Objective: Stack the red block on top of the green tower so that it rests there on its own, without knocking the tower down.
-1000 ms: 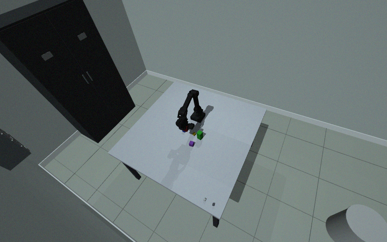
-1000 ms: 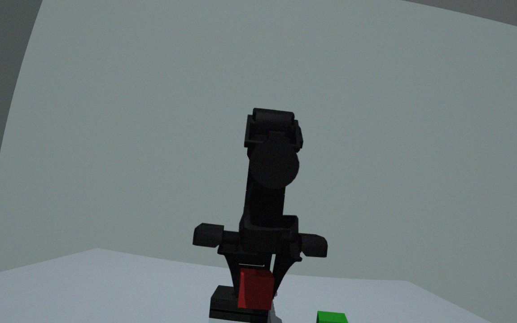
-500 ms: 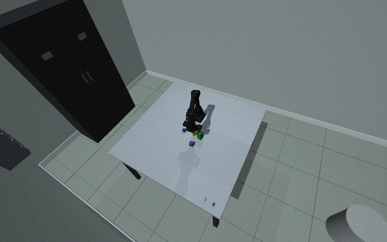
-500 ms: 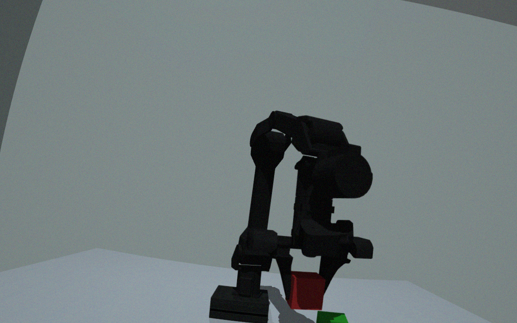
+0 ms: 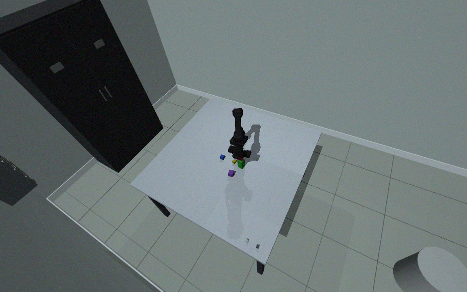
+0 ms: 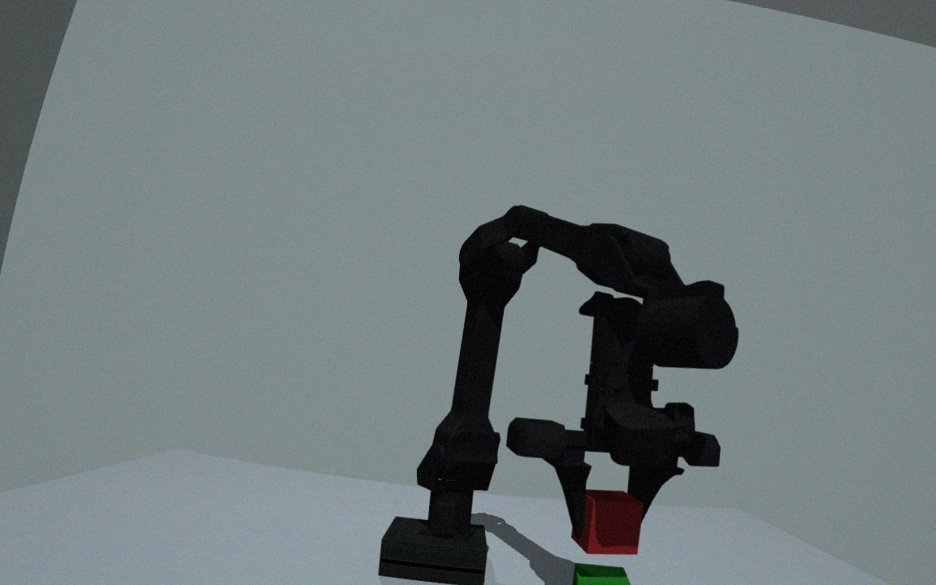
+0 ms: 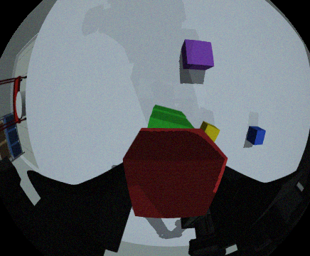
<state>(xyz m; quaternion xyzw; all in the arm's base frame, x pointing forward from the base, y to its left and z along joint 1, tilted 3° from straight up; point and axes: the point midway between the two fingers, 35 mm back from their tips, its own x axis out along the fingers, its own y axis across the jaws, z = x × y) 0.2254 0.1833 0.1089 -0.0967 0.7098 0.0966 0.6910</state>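
Observation:
The red block is held between the two fingers of my gripper, which is shut on it. The green tower stands on the table below the block. In the exterior view a gap shows between the block's underside and the tower's top, and the block sits slightly right of the tower. In the wrist view the tower shows past the block's upper edge, and the rest of it is hidden. The tower's lower part is cut off in the exterior view.
On the table are a yellow block close beside the tower, a purple block and a blue block. Two small objects lie near the table's near corner.

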